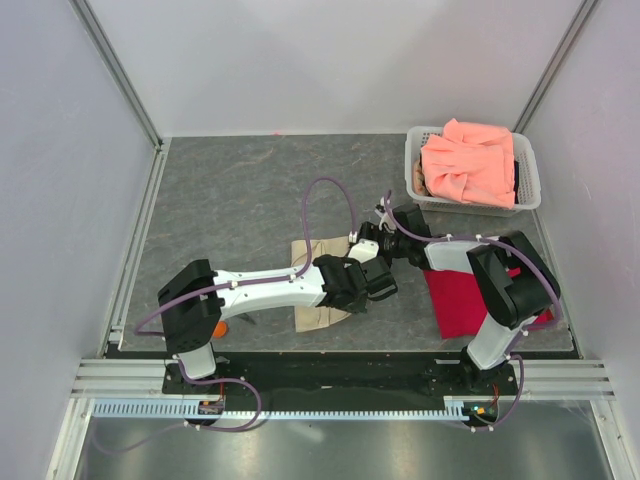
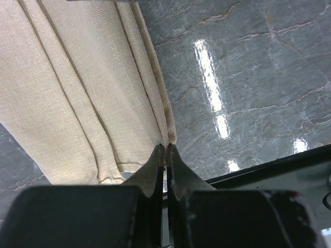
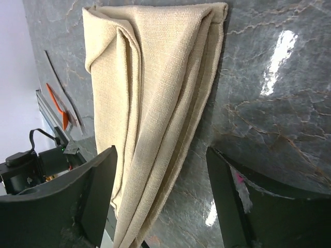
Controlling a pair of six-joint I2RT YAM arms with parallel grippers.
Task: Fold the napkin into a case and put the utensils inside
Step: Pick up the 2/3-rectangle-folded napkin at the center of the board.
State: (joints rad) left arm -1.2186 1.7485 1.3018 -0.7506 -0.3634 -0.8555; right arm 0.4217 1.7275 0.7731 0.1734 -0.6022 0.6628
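Observation:
The beige napkin (image 1: 318,316) lies folded into a long, loosely pleated strip at the table's middle, partly under both arms. My left gripper (image 2: 168,147) is shut on the napkin's (image 2: 77,93) lower folded edge, pinching the layers at its fingertips; in the top view it (image 1: 375,283) sits at the strip's right side. My right gripper (image 3: 160,155) is open above the napkin (image 3: 155,77), its jaws straddling the right edge of the strip's back part without touching it. The orange spoon (image 3: 57,106) and the thin dark utensil (image 3: 61,85) lie beyond the napkin; the spoon also shows in the top view (image 1: 220,327) by the left arm's base.
A white basket (image 1: 415,160) holding a salmon-pink cloth (image 1: 470,160) stands at the back right. A bright red cloth (image 1: 460,300) lies flat under the right arm. Grey walls enclose the table; a metal rail runs along the near edge.

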